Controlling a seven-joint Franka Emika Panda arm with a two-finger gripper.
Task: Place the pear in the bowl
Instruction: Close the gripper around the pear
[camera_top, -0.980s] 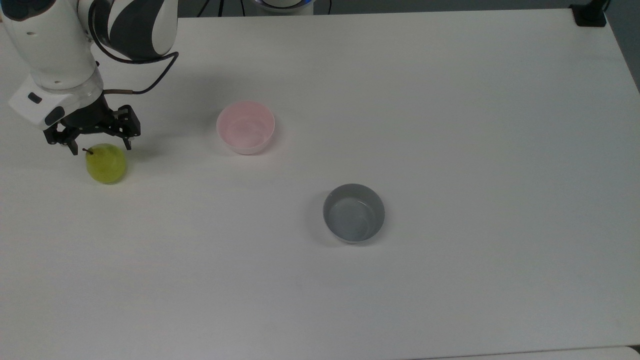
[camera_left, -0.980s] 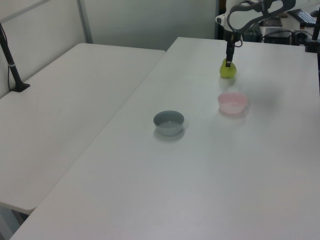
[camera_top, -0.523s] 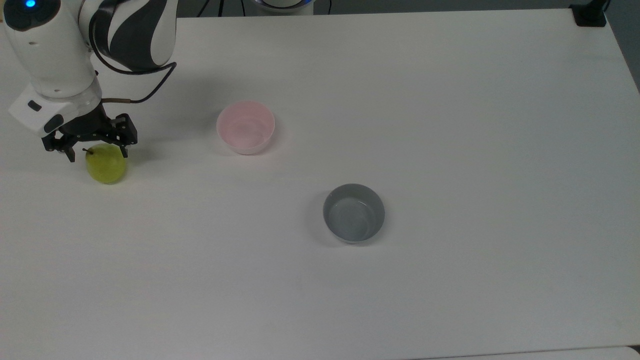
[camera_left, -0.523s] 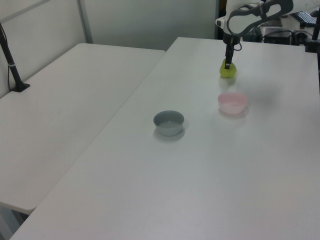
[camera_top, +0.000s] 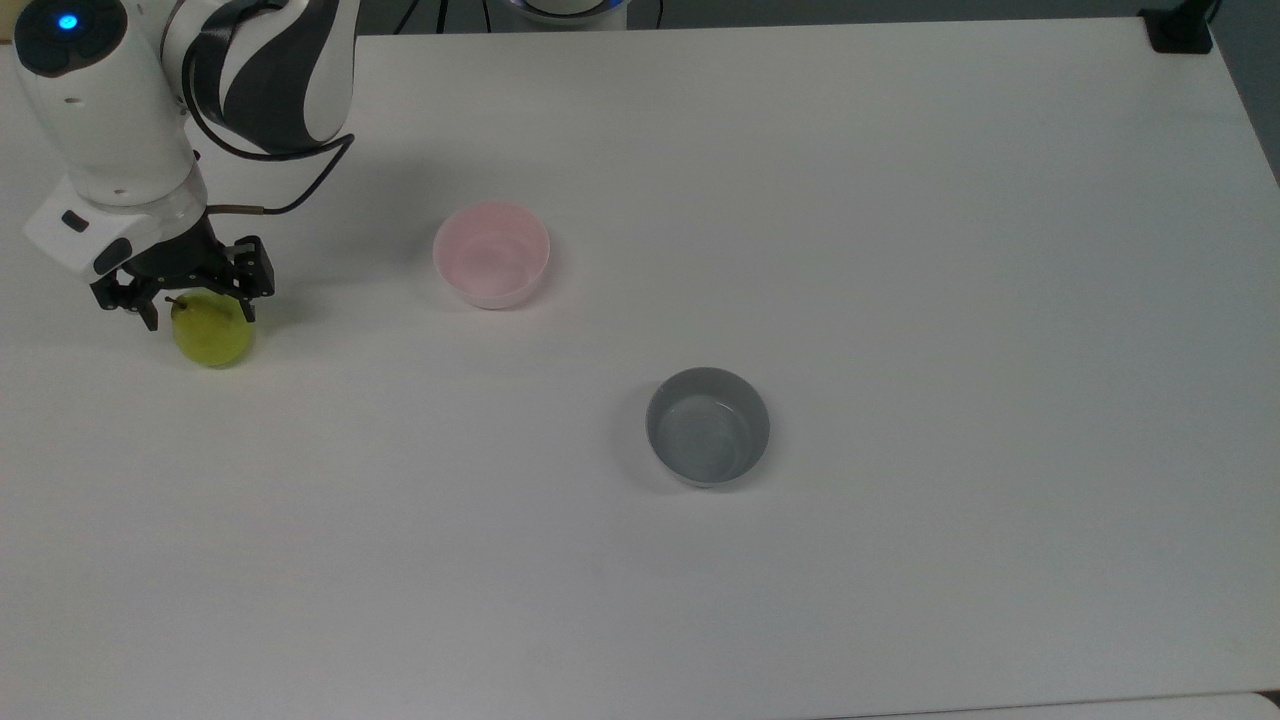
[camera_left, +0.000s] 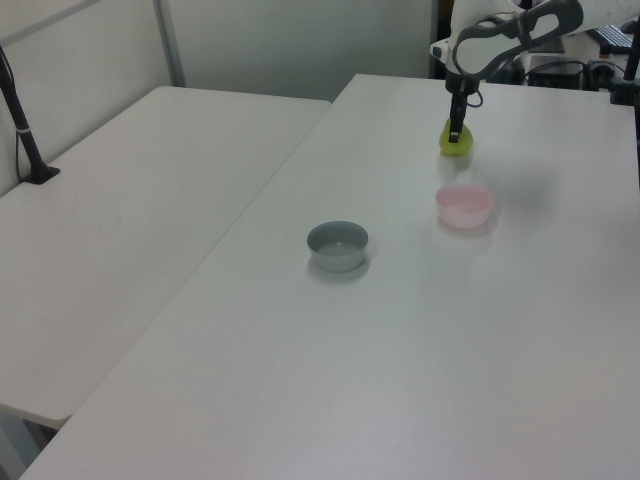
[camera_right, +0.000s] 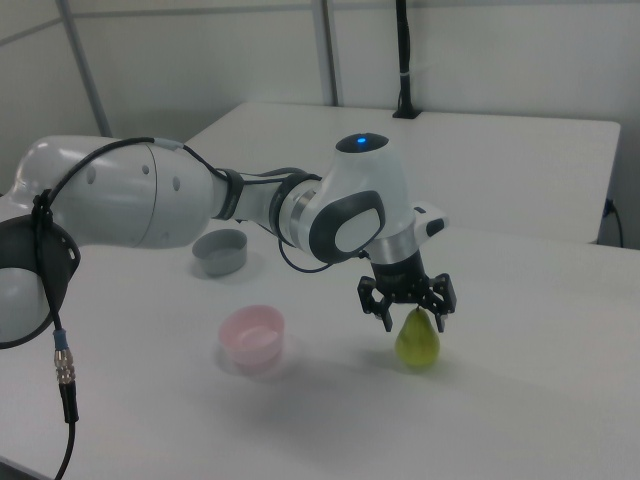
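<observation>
Gripper (camera_top: 200, 313) was seen spread, fingers straddling the top of the pear (camera_top: 213, 335); the pink bowl (camera_top: 491, 254) was well off toward the top view's right.

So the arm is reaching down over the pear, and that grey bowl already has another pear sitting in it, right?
Not quite. The grey bowl is empty, as the top view shows. The rest holds: the gripper is down over the pear, jaws open on either side of its top, and the pink bowl is empty too.
</observation>
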